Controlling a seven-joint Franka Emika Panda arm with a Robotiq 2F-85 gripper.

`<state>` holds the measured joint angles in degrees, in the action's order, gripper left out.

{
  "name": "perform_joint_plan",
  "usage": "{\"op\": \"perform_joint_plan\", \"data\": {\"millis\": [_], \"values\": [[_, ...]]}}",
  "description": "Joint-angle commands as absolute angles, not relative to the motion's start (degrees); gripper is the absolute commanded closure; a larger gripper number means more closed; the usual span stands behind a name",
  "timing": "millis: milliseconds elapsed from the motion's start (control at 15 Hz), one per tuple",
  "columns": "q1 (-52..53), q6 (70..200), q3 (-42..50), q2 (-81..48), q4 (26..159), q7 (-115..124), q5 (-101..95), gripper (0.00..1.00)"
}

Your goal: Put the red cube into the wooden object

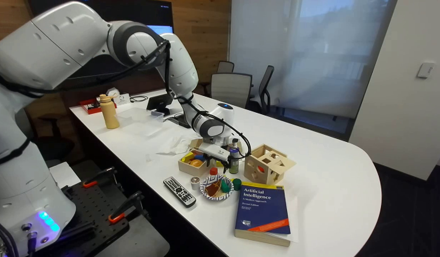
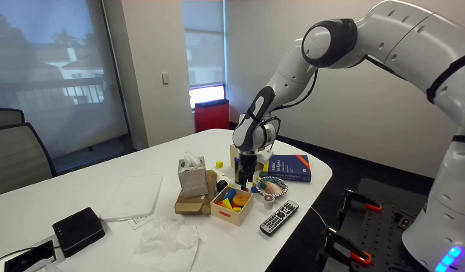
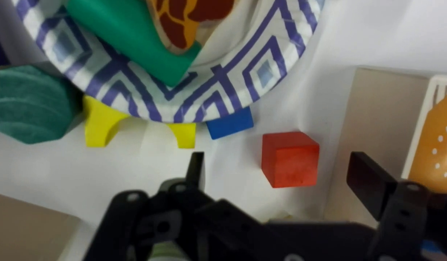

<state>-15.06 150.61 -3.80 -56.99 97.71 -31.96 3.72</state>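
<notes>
- The black two-fingered gripper (image 3: 278, 165) is standing with its fingers (image 3: 372, 185) spread wide, holding nothing.
- The small, plain red cube (image 3: 290, 159) is lying on the smooth white table (image 3: 100, 170); in the wrist view it is showing in the gap between the fingers, nearer the finger on that view's right.
- Its sides are looking about equal, so no long axis is governing the grasp. A slight sideways centring, then perhaps a lowering, is probably what the coming move is asking for; the fingertips' height over the table is not showing clearly.
- That nearer finger is overlapping the wall of a shallow, open pale-wood tray (image 3: 381, 119) in the wrist view, and could be catching it. A small blue block (image 3: 230, 125) is lying just beside the cube, toward the blue-and-white patterned bowl (image 3: 259, 76).
- In an exterior view, the pale wooden cube-shaped box (image 1: 267, 167) with cut-out holes is standing beyond a purple-and-green pump bottle (image 1: 234, 162) from the gripper.
- In an exterior view, the white-and-grey arm (image 2: 317, 42) is hiding most of that box (image 2: 233, 155), and barely a sliver of the cube (image 2: 247, 189) is showing; the wrist view is showing the cube whole.
</notes>
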Motion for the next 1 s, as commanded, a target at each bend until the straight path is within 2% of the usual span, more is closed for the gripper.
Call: {"op": "perform_joint_plan", "data": {"millis": [0, 400, 467, 533, 667, 933], "values": [[-14.93, 148.58, -4.42, -58.79, 94.38, -29.67, 1.43, 0.0], [-14.65, 148.02, -4.37, -60.21, 92.96, -28.8, 0.75, 0.0], [-14.67, 147.71, -4.36, -60.22, 92.8, -28.9, 0.71, 0.04], [-14.68, 147.51, -4.4, -60.22, 92.73, -28.95, 0.71, 0.26], [-14.74, 147.04, -4.5, -60.28, 92.44, -29.12, 0.72, 0.31], [-14.81, 146.42, -4.62, -60.44, 92.25, -29.23, 0.84, 0.62]]}}
